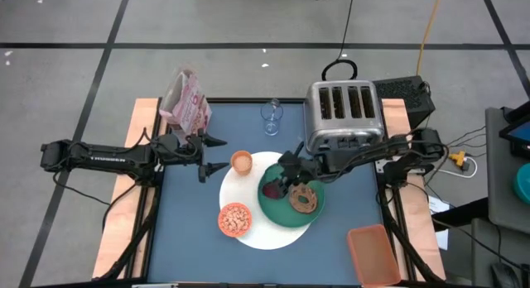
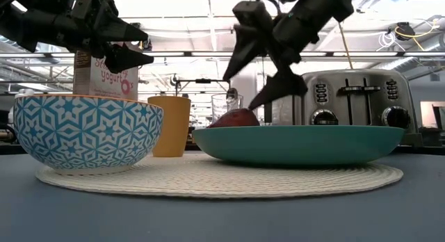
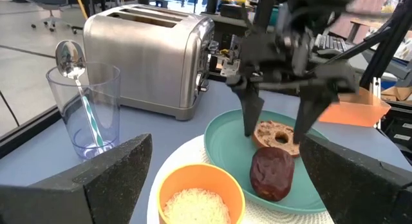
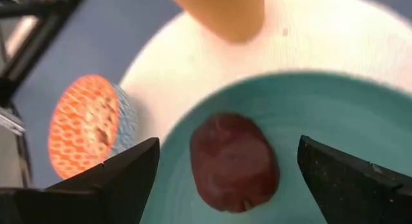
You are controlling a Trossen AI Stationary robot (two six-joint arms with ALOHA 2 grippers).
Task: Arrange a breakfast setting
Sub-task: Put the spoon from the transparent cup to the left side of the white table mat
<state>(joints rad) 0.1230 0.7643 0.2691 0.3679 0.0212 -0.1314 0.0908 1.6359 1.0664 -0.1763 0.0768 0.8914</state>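
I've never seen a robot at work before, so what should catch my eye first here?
The right gripper hangs open just above the green plate in the middle of the table, over a bagel and a dark red fruit. The plate sits on a white mat with a cup and a patterned bowl. Behind stands a shiny toaster.

A grey floor (image 1: 207,23) crossed by dark tape lines surrounds the blue-topped table (image 1: 186,230), which has pale wooden side boards. A yellow cable (image 1: 428,23) and a black cable (image 1: 348,19) trail across the floor behind it. To one side stands a dark desk edge with a teal object (image 1: 522,184). In the low view, the room behind shows a bright ceiling with long light strips (image 2: 208,19), metal beams and shelving, with daylight glare overhead.
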